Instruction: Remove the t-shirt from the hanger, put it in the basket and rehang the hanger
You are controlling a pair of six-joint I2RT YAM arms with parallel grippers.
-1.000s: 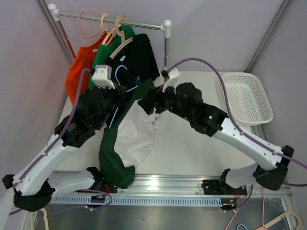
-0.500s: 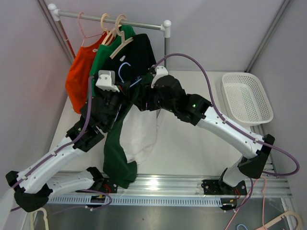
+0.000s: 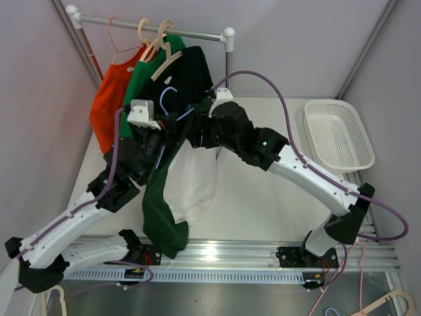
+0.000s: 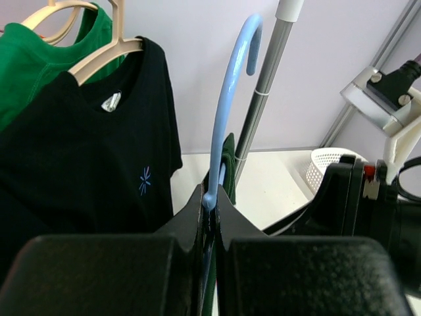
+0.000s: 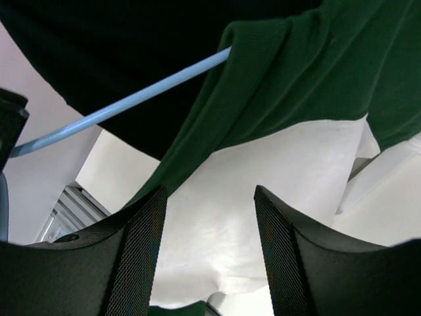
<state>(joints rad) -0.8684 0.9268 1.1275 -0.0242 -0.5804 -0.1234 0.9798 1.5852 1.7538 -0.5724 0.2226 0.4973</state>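
Observation:
A dark green and white t-shirt (image 3: 179, 191) hangs from a light blue hanger (image 4: 230, 99) between the two arms. My left gripper (image 4: 212, 201) is shut on the blue hanger's neck and holds it up, hook pointing upward. The hanger's arm shows as a blue bar in the right wrist view (image 5: 125, 108), running under the green shoulder of the shirt (image 5: 276, 85). My right gripper (image 5: 209, 197) is open and empty, close to the shirt's green and white cloth. In the top view the right gripper (image 3: 200, 135) sits by the shirt's collar.
A rail (image 3: 151, 27) at the back left holds an orange shirt (image 3: 108, 99) on a pink hanger, and a green shirt (image 3: 141, 79) and a black shirt (image 3: 187, 79) on beige hangers. A white basket (image 3: 339, 135) stands at the right. A rail post (image 4: 263, 79) rises just behind the blue hanger.
Both arms moved only a little with the shirt. The right gripper stayed by the collar. The shirt's hem hangs about as before.

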